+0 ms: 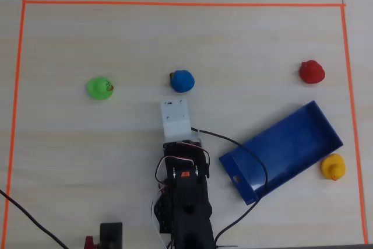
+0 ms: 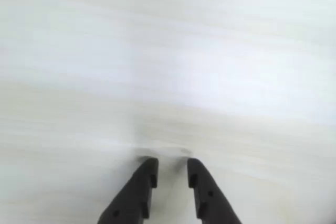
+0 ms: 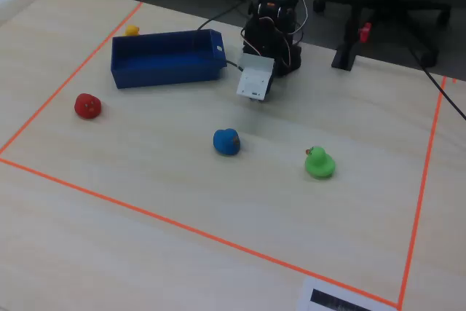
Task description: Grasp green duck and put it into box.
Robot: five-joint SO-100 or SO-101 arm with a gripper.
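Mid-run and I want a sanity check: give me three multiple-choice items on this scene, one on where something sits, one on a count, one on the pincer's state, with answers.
1. In the overhead view, where is the green duck relative to the blue duck?
A. left of it
B. right of it
C. inside the box

2. How many ducks lie on the table?
A. two
B. three
C. four

3. What is the pincer doing?
A. gripping the green duck
B. holding nothing, jaws slightly apart
C. gripping the box wall

Answers:
1. A: green lies left of blue, well clear of the box.
2. C: green, blue, a red duck and a yellow duck.
3. B: the wrist view shows only bare table between the fingertips.
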